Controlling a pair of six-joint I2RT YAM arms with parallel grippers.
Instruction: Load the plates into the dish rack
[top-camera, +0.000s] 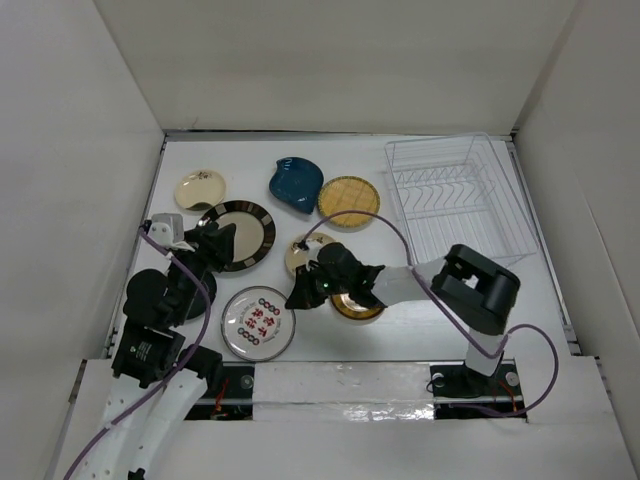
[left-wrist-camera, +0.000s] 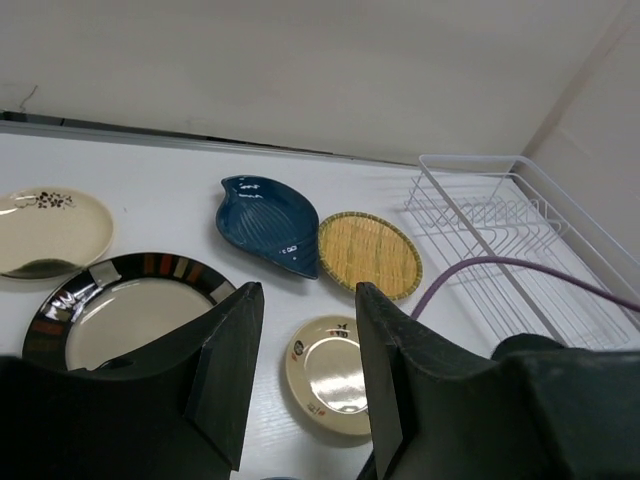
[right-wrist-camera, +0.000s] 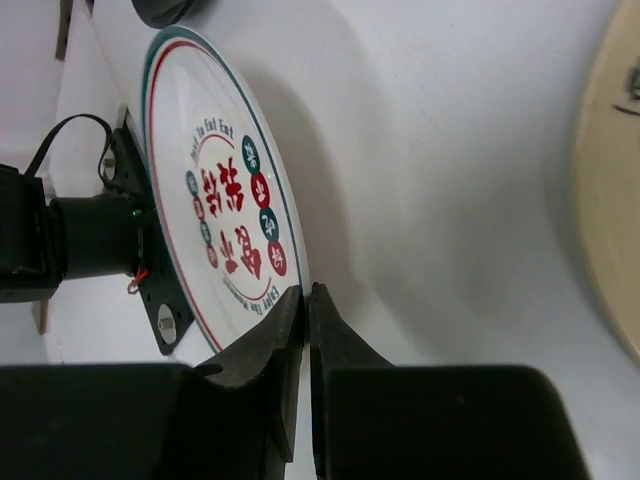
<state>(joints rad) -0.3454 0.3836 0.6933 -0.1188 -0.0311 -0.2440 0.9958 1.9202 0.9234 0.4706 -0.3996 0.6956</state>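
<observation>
Starting nearest the arms, the white plate (top-camera: 258, 322) is held tilted at six o'clock off the table (top-camera: 400, 335). It bears red characters ringed by small English words, of which only "Eat" reads clearly. The right gripper (right-wrist-camera: 305, 300) sits at its rim, fingers pressed together, gripping the plate. To lift well, it should likely keep them closed on the rim. The left gripper (left-wrist-camera: 308, 300) hangs spread above the dark-rimmed plate (left-wrist-camera: 120, 300). The rack (top-camera: 470, 215), at two o'clock, holds no plates yet.
</observation>
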